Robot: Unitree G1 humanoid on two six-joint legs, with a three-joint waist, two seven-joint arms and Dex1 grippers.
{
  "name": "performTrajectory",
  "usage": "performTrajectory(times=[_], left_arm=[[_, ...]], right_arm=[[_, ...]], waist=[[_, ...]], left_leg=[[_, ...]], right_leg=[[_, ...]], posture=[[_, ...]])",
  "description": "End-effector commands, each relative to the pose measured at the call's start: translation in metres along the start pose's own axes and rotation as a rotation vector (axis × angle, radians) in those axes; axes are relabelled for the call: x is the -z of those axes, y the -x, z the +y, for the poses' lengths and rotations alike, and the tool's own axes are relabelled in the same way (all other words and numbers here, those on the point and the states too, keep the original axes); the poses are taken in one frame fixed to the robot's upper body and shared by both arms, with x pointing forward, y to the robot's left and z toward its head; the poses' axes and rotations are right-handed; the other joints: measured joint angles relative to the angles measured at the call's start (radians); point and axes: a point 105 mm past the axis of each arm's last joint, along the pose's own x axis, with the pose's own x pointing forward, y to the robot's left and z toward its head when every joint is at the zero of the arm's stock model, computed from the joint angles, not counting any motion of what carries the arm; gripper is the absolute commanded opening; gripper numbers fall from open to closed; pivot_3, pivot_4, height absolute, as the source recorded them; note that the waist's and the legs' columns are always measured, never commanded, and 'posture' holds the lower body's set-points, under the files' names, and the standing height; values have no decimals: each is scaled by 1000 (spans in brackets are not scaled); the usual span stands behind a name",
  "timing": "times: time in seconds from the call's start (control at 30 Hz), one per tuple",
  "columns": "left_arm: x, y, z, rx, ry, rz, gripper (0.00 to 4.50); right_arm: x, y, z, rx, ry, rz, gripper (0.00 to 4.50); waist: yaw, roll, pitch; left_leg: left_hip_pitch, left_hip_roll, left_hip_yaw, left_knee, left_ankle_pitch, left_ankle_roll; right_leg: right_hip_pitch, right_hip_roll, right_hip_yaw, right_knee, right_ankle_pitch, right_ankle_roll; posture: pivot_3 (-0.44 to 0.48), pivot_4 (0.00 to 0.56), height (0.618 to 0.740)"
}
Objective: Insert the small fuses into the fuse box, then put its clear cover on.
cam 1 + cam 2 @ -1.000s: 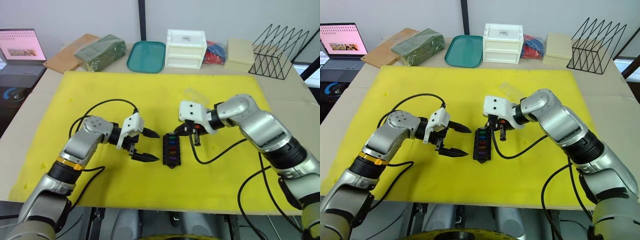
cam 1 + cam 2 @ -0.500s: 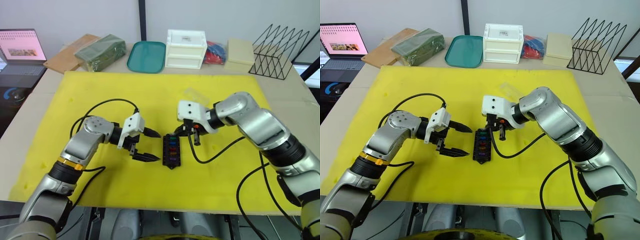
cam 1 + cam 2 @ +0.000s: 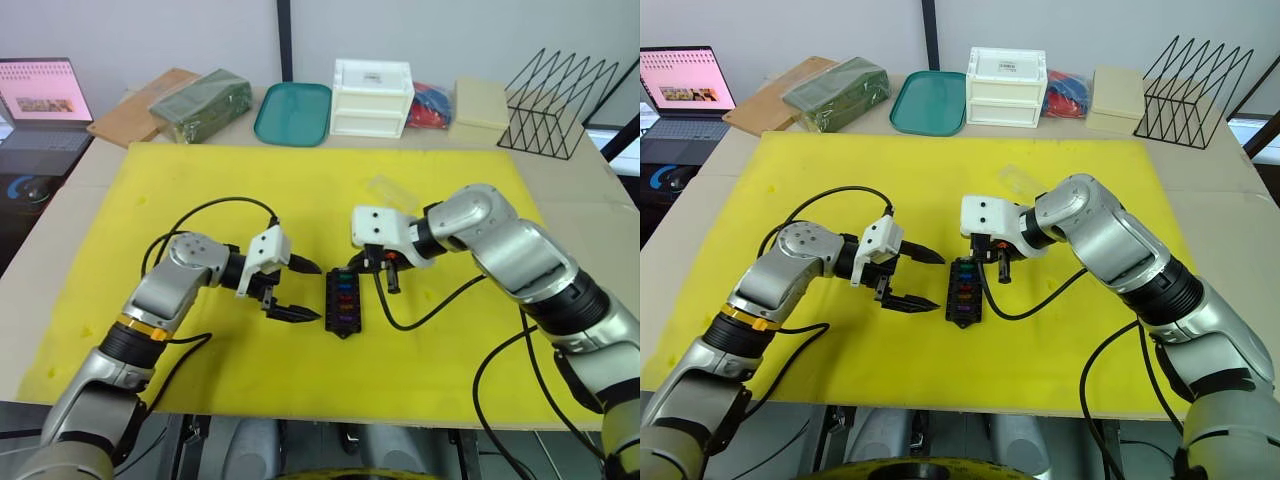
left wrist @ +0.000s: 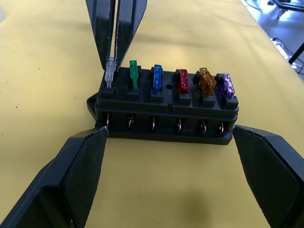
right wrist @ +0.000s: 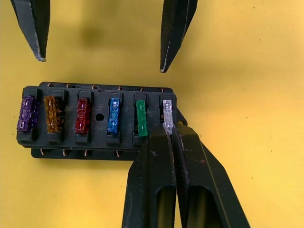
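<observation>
Fuses (image 5: 94,115) are sitting in the black fuse box (image 4: 166,111), six across one row: purple, amber, red, blue, green, and a pale clear one (image 5: 167,115) at the end slot. The right pincer (image 5: 172,135) is pinching that clear fuse between fingers pressed nearly together, tips right on top of it, apparently seating it in its slot; whether it is fully down I cannot tell. The box is lying on the yellow mat (image 3: 200,190) directly under the right pincer's tips and just in front of the left pincer (image 3: 297,291), which is hovering beside the box with fingers spread wide, one to each end of the block, touching nothing. The clear cover (image 3: 392,192) is lying on the mat beyond the right pincer, apart from the box, partly hidden by the right arm. Judging from this, inserting is nearly finished: five fuses are looking seated and the sixth is going in. Remaining, as it appears, are releasing the last fuse, fetching the cover from behind the right wrist, and pressing it over the box. A teal tray (image 3: 292,112) and a white drawer box (image 3: 371,97) are sitting far beyond both pincers.
</observation>
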Motion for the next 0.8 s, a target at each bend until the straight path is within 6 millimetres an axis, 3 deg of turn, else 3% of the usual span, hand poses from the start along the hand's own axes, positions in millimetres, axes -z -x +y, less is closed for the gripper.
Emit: performTrajectory(times=[0.03,0.27,0.53,0.8], left_arm=[[-10,0,-1,0,-51,-22,4457],[-11,0,1,-7,-52,-24,4457],[-12,0,1,-9,-56,-26,4457],[-13,0,2,-12,-59,-26,4457]], right_arm=[[0,-4,9,-33,12,11,0],[-6,-5,12,-43,-78,-5,0],[2,-11,18,-33,-20,28,0],[-5,-9,17,-23,0,8,0]], waist=[[0,0,0],[0,0,0],[-1,0,-1],[-1,0,-1]], left_leg=[[0,0,0,0,0,0],[1,0,0,0,0,0],[1,0,0,0,0,0],[2,0,0,0,0,0]], right_leg=[[0,0,0,0,0,0],[0,0,0,0,0,0],[1,0,0,0,0,0],[2,0,0,0,0,0]], posture=[[0,150,740],[0,150,740],[0,150,740],[0,150,740]])
